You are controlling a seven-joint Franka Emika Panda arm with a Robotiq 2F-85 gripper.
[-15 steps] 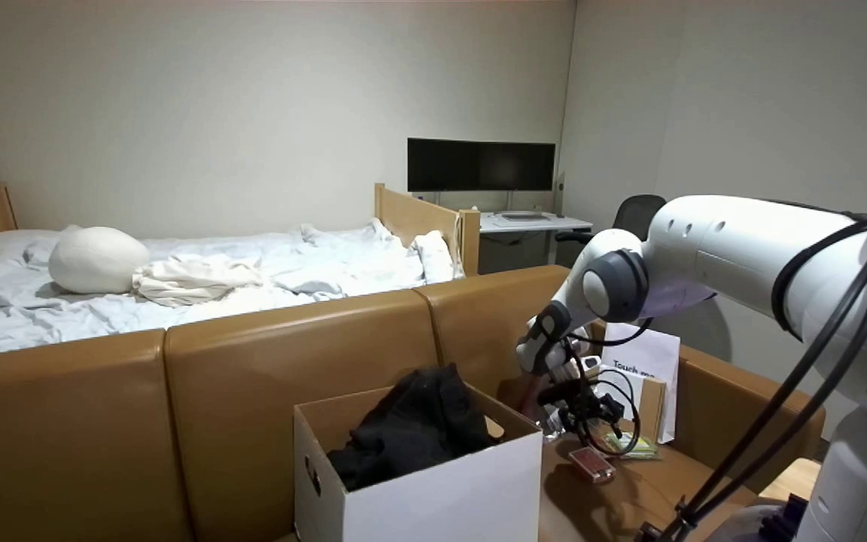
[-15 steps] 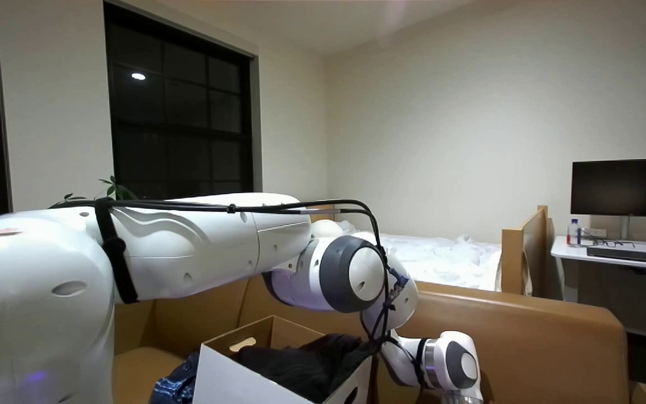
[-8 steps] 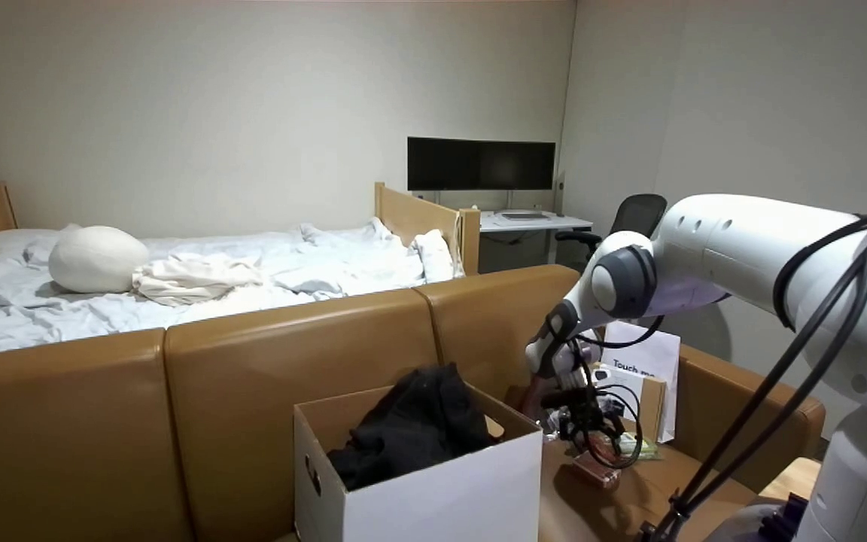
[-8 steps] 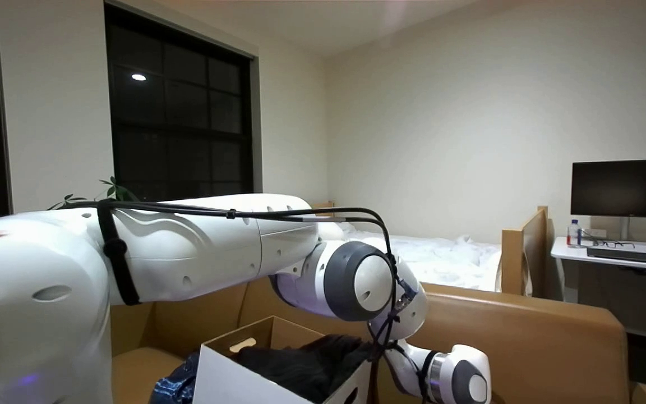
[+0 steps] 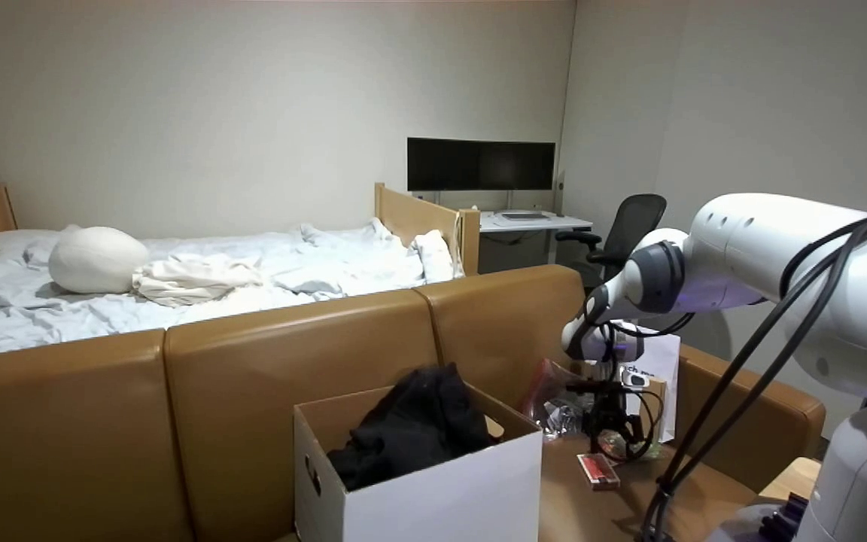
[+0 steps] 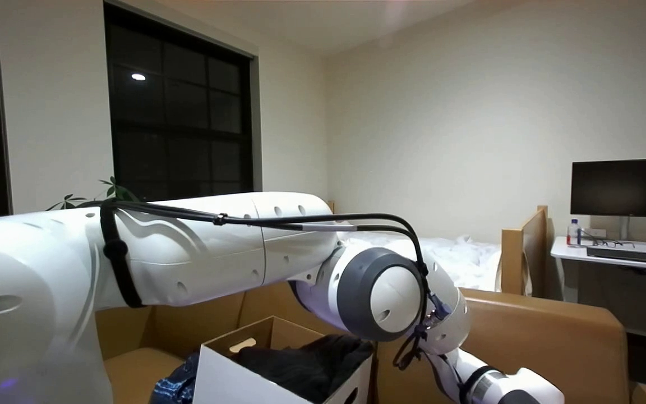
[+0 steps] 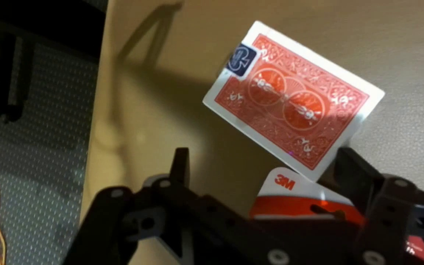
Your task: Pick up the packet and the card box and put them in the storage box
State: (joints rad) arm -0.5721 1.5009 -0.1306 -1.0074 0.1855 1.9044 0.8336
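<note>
Pincer (image 7: pixel 265 162) first: jaws stand wide apart, nothing gripped that we can see. It hangs over the padded tan sofa seat; how high, we can't tell. Packet (image 7: pixel 296 202): 4 to 5 o'clock from the middle of the jaws in the wrist view, partly hidden by the pincer, 3M mark on its white end, red-orange band below. Card box (image 7: pixel 289 99): flat, red, at 1 o'clock, one corner at the packet's edge; touching or just overlapping in view, we can't say. Step in hand, our call: lining up the first pick, both items being out on the sofa seat. We lean packet, since it shows between the jaws, but card box isn't ruled out. Next move calls for centring on the target, going straight down, then closing without dragging the neighbour along. Further out, in an exterior view, clear plastic bag (image 5: pixel 561 414) at 10 o'clock of the pincer and upright white-and-brown box (image 5: pixel 654 406) at 1 o'clock; we'd leave both. Storage box (image 5: pixel 441 493) stands at 9 o'clock there, open-topped, black cloth (image 5: pixel 418 429) heaped inside, so we'd carry high over the rim and drop onto the cloth.
</note>
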